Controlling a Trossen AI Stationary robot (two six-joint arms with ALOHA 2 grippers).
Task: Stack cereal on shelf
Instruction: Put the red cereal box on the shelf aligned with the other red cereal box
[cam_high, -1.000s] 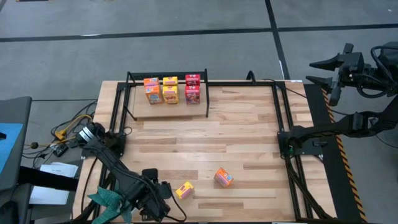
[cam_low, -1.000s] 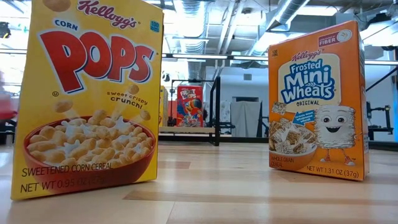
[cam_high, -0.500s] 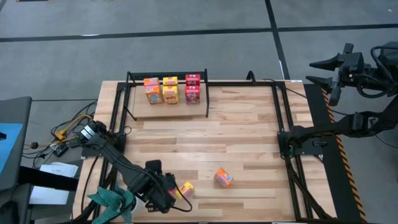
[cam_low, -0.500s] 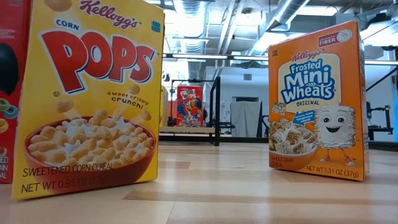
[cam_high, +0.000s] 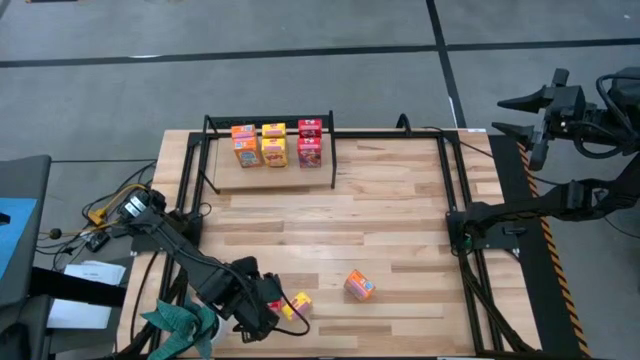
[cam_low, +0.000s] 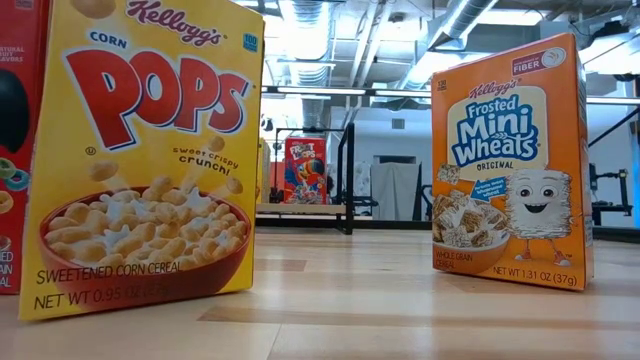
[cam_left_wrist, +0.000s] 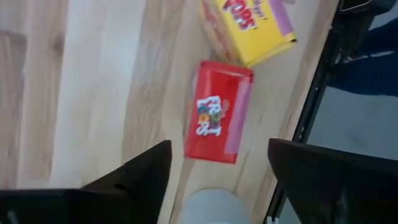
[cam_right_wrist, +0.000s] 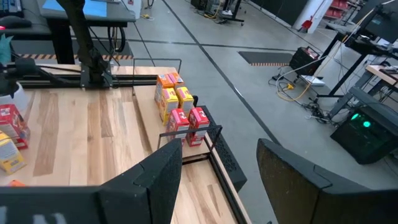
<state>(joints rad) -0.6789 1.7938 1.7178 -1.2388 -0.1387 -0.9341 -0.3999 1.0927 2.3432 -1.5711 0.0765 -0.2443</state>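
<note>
— Where was the left gripper (cam_left_wrist: 214, 180)?
— Spread over a red cereal box (cam_left_wrist: 214, 118) standing on the counter (cam_high: 400, 220), beside a yellow box (cam_high: 297, 305).
— The right gripper (cam_right_wrist: 217, 180)?
— Parked off the counter, fingers apart. Other boxes stood on the shelf (cam_high: 270, 172).

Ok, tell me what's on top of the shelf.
On the shelf: orange, yellow and red cereal boxes, seemingly two per colour. Any boxes behind them are hidden.
</note>
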